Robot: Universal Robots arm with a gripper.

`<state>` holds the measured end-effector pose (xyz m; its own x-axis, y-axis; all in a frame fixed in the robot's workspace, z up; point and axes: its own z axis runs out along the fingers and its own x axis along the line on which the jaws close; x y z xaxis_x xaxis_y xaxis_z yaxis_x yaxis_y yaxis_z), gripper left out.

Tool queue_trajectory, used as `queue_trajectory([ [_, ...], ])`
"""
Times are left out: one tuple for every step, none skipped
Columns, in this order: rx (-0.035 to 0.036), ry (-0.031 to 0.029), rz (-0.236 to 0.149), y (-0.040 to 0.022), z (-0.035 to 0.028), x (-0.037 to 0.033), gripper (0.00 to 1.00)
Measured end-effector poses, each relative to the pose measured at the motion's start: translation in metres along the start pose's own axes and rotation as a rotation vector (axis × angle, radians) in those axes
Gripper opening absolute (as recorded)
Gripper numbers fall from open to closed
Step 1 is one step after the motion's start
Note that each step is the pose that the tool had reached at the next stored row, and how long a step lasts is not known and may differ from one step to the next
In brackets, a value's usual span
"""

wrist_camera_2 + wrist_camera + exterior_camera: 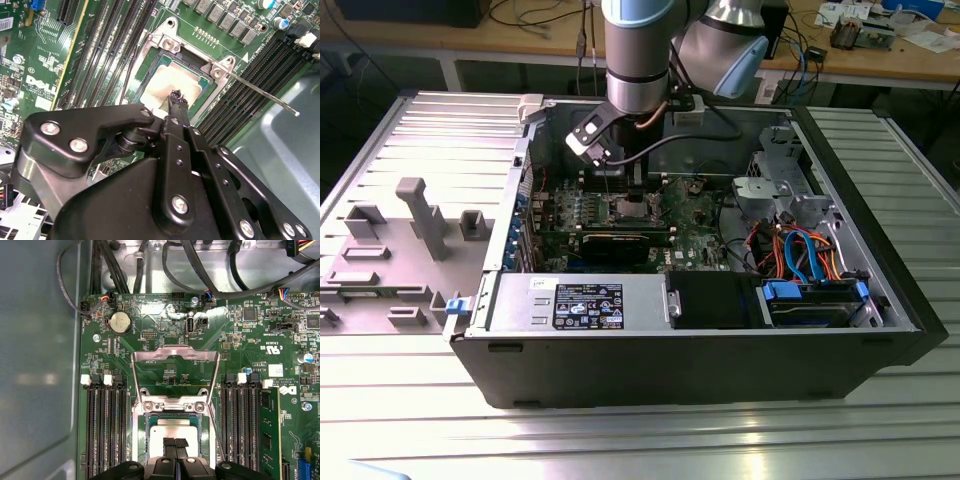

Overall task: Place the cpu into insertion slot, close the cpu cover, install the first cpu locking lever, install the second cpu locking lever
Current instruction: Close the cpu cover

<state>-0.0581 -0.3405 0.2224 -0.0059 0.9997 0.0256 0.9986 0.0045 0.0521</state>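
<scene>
The cpu [172, 432] [176, 79], a silver-grey square, lies in the insertion slot [141, 440] [150, 75] on the green motherboard. The cpu cover [175, 356] is swung open and leans back behind the slot's hinge bracket. A thin locking lever [260, 93] [215, 427] sticks out unlatched beside the slot. My gripper [175, 442] [177, 96] is shut, its black fingertips pressed together with nothing between them, just over the near edge of the cpu. In the exterior view my gripper [620, 175] hangs inside the case above the slot [630, 208].
Black memory slots [105, 430] [242, 425] flank the socket on both sides. Cables [150, 265] run along the case wall beyond the board. In the exterior view a graphics card [620, 243], power supply [580, 305] and drive bay [810, 300] crowd the open case.
</scene>
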Motion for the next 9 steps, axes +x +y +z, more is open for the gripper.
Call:
queue_trajectory([
  [0.0001,-0.0001,0.000,0.0001,-0.0013,0.0000,0.11],
  [0.0000,0.0000,0.000,0.0001,-0.0014,0.0000,0.11],
  [0.0000,-0.0001,0.000,0.0001,-0.0016,0.0000,0.11],
  [0.0001,-0.0001,0.000,0.0001,-0.0019,0.0000,0.11],
  [0.0000,0.0000,0.000,0.0001,-0.0020,0.0001,0.11],
  [0.0001,-0.0001,0.000,0.0001,-0.0024,0.0001,0.11],
  [0.0000,0.0000,0.000,0.0001,-0.0026,0.0001,0.11],
  [0.0000,-0.0001,0.000,0.0001,-0.0029,0.0001,0.11],
  [-0.0001,0.0001,0.000,0.0002,-0.0034,0.0001,0.11],
])
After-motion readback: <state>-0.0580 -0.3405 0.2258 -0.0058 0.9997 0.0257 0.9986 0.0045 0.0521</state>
